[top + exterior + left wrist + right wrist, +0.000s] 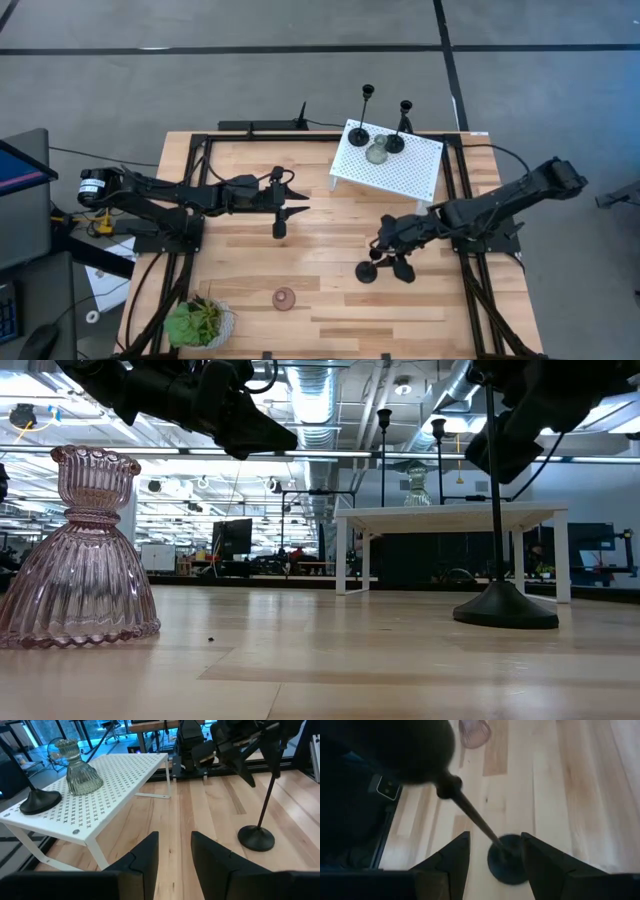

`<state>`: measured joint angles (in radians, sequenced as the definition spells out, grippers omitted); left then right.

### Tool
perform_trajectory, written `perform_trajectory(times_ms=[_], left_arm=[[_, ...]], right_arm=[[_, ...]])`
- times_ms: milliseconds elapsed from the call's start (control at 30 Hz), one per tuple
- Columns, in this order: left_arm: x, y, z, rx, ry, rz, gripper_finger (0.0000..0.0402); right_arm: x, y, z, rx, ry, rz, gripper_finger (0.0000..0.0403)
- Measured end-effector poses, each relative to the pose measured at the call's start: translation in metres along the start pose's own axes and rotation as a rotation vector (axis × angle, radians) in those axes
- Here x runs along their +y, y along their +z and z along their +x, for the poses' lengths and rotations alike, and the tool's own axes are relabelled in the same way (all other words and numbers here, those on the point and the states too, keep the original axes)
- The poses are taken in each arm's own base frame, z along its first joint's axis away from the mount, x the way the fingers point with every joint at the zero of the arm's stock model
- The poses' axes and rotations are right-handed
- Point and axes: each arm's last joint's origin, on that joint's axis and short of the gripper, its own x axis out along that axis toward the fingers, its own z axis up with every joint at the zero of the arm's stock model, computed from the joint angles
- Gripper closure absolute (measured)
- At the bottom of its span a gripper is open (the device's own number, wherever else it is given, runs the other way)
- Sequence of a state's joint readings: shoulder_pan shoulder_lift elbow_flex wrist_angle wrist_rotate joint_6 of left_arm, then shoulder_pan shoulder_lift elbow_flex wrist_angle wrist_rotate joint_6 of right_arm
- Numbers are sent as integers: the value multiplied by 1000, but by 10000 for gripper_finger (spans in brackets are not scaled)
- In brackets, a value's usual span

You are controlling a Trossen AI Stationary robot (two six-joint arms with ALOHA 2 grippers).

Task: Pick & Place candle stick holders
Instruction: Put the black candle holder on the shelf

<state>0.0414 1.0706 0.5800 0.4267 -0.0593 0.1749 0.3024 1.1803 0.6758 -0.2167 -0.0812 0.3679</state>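
Right jaws [492,851] are standing parted w/ the thin stem of a tall black candle holder [260,810] running between them; no contact is showing, so they're released, not clenching yet. The holder's round base [367,272] is sitting on the counter [320,290] right below the jaws, stem upright.

Risk, as I'm judging it: the stem is thin and top-heavy, so if one finger is touching before the other it'll be tipping the holder over, or pinching off-centre and letting it swing. Lifting too low toward the stand could be clipping the white perforated stand [400,170] edge, knocking the things already on it.

Left jaws [175,855] are hanging open and empty, well apart from the right jaws, facing the stand.

Beyond the right jaws, on the stand: two more tall black holders [362,125] and a grey-green glass holder [377,152] between them. Pinkish glass holder [285,298] is waiting on the counter, well off to the side of the jaws, near the front edge; potted plant [198,322] at the corner.

Counter is light wood planks w/ a black frame. Room behind is looking like an open workshop: ducts, ceiling lights, monitors.
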Motion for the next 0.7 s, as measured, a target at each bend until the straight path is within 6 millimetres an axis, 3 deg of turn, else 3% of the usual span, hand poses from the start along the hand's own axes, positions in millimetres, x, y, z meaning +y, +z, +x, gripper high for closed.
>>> perform_trajectory(times_ms=[267,600,700], left_arm=[[0,0,0,0,0,0,287],[0,0,0,0,0,0,287],[0,0,0,0,0,0,287]], right_arm=[[1,2,15,-16,8,-4,262],[1,3,11,-28,10,-6,383],[2,4,8,-45,20,-8,393]])
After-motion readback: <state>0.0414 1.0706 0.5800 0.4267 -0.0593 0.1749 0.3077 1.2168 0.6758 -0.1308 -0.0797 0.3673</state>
